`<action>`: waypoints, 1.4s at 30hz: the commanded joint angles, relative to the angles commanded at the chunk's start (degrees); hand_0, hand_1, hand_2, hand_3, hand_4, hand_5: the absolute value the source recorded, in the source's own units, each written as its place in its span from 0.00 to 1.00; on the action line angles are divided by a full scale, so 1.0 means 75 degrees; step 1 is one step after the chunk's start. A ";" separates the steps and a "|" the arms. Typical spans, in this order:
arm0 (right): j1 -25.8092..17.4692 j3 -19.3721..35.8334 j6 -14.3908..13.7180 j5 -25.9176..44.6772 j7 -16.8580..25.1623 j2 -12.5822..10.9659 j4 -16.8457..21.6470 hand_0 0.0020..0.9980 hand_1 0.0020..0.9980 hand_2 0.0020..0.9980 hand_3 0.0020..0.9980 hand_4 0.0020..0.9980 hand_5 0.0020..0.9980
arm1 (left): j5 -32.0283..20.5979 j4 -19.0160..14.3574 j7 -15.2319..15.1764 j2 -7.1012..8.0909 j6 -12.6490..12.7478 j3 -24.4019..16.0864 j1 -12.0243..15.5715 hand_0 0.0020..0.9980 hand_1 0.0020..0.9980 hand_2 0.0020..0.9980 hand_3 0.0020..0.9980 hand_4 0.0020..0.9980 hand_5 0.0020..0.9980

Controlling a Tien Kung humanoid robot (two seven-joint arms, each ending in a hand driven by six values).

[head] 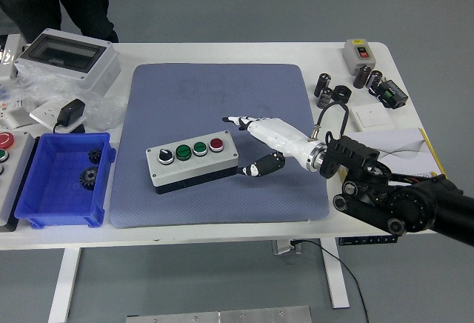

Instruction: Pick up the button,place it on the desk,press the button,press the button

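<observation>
The button box [193,161] lies on the blue mat [222,101] just left of my right hand [261,145], whose spread fingers hold nothing.

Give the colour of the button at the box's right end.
Red, on the grey button box; head view.

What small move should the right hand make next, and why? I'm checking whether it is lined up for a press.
Probably shift the right hand a little left and lower a fingertip onto the red button. The button box already sits flat on the blue mat, and the fingers are extended just right of its red-button end, above it and touching no button.
</observation>
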 joint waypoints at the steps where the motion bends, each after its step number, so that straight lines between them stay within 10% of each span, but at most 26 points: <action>1: 0.0037 -0.0020 0.0043 -0.0009 -0.0014 0.0045 -0.0023 0.84 0.83 0.97 1.00 0.82 0.21 | 0.0003 -0.0001 0.0000 0.0002 -0.0002 -0.0002 -0.0004 0.66 0.61 0.52 0.59 0.53 0.13; 14: 0.0605 -0.0539 0.0614 -0.0078 -0.0311 0.0515 -0.0126 0.88 0.87 0.99 1.00 0.81 0.19 | 0.0016 -0.0026 0.0047 0.0061 -0.0020 0.0007 -0.0063 0.66 0.61 0.53 0.59 0.54 0.14; 42: 0.0508 -0.0565 0.0514 0.0190 -0.0277 -0.0005 0.0525 0.90 0.90 1.00 1.00 0.79 0.18 | -0.0026 0.0009 -0.0027 0.0009 -0.0018 0.0010 -0.0037 0.66 0.61 0.52 0.59 0.54 0.14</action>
